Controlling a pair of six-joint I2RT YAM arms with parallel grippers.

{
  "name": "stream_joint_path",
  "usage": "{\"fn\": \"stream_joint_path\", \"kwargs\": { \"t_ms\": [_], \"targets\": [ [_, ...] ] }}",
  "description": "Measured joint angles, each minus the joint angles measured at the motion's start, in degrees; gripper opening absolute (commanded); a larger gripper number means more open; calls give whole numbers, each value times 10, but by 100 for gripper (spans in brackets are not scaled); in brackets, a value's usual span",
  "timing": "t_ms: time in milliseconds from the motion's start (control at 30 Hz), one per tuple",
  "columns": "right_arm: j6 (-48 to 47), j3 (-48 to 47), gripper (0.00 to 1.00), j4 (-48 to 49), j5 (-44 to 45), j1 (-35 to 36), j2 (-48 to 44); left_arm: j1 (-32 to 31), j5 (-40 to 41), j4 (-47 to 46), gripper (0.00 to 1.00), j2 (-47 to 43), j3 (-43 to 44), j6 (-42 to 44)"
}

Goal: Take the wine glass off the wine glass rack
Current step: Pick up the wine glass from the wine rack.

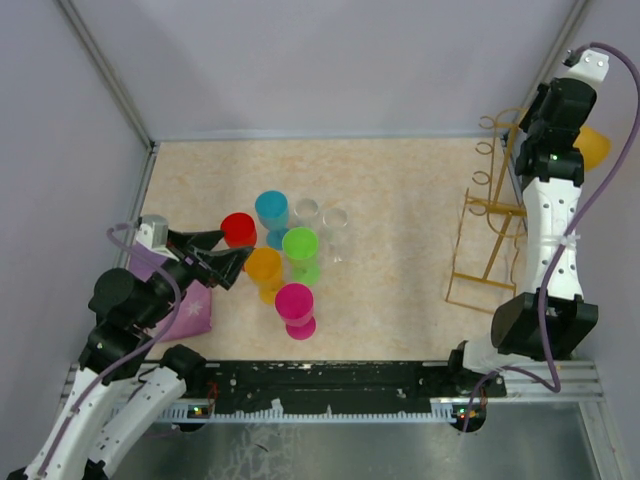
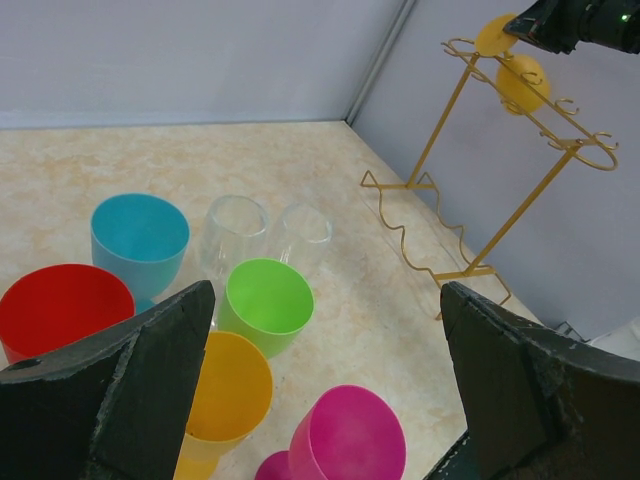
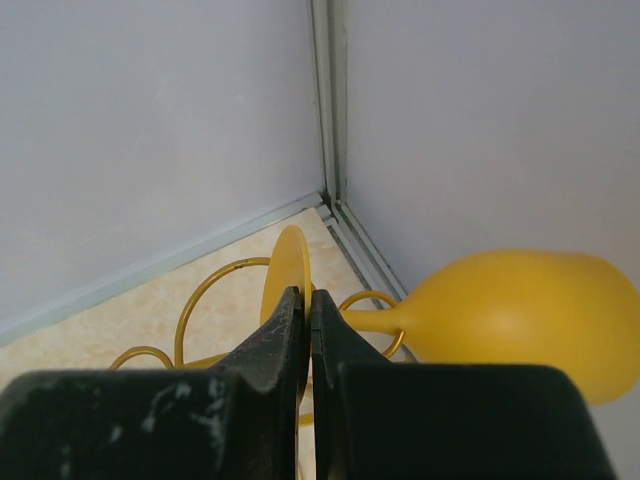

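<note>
The right wrist view shows the right jaws pressed together on the thin foot of the yellow wine glass (image 3: 520,315), whose stem lies in a wire loop. The left wrist view shows the glass high on the gold rack (image 2: 429,145). The overhead view shows the left jaws wide apart beside coloured cups (image 1: 300,243) on the desk (image 1: 400,300).

Mostly hidden behind right arm (image 1: 553,215) at 2 o'clock in top view: yellow glass (image 1: 594,148). Cut off at 3 o'clock edge of right wrist view: its bowl. Cut off at 6 o'clock in left wrist view: left pincer (image 2: 327,290), pink glass (image 2: 350,440).
</note>
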State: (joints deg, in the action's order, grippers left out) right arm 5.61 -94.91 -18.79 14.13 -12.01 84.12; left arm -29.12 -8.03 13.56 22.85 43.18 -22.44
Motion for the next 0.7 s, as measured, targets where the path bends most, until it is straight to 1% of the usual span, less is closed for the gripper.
{"fn": "stream_joint_path", "kwargs": {
  "t_ms": [167, 333, 433, 567, 700],
  "targets": [
    [19, 0, 0, 0, -10, 0, 0, 0, 0, 0, 100, 5, 5, 0],
    [59, 0, 0, -2, -3, -2, 0, 0, -2, 2, 100, 14, 13, 0],
    [110, 5, 0, 2, -9, -14, -1, 0, -2, 3, 100, 14, 16, 0],
    [213, 65, 0, 48, -15, -51, -27, 0, -3, 9, 100, 23, 36, 3],
    [290, 103, 0, 73, -12, -80, -52, 0, -6, 11, 100, 38, 62, 5]
  ]
}}
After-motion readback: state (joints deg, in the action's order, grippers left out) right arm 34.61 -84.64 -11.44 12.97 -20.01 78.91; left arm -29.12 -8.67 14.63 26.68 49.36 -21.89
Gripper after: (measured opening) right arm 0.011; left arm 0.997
